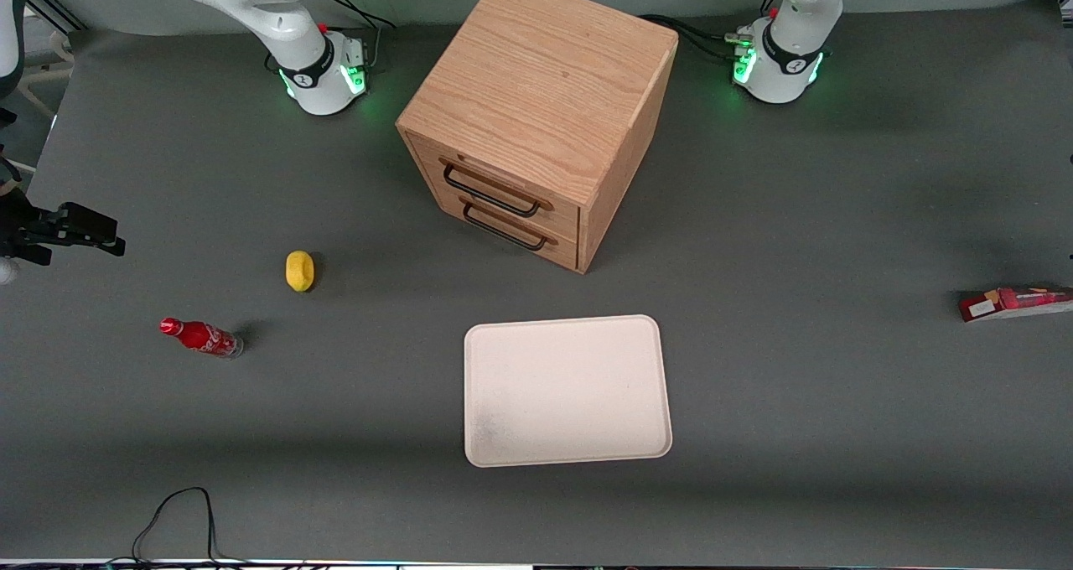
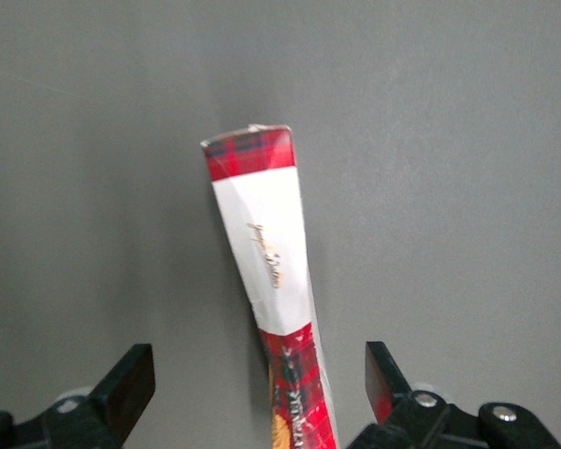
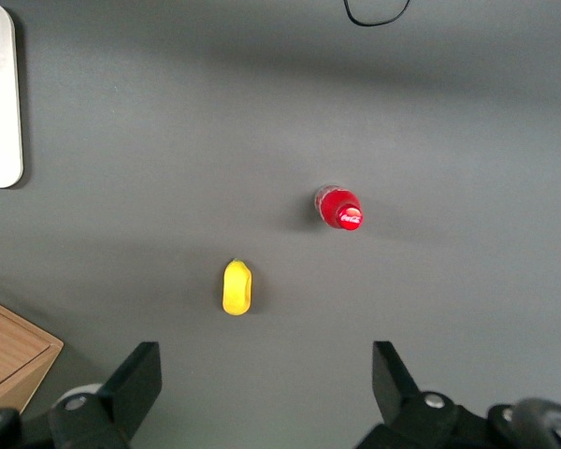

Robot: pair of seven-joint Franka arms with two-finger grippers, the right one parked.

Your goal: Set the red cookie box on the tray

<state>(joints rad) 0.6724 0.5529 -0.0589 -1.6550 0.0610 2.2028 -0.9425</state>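
Cream-white tray (image 1: 568, 390) waits bare nearest the camera, wooden two-drawer cabinet (image 1: 536, 121) farther off. Toward the working arm's end lies the red cookie box (image 1: 1014, 303), the left gripper (image 2: 260, 388) hovering above it, fingers spread astride, apparently lining up a grasp.

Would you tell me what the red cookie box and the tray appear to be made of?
The red cookie box, between the open gripper fingers, looks like glossy printed cardboard: crisp folded edges, tartan print, white label. The tray looks like matte cream plastic, possibly melamine: smooth, with a moulded rounded rim.
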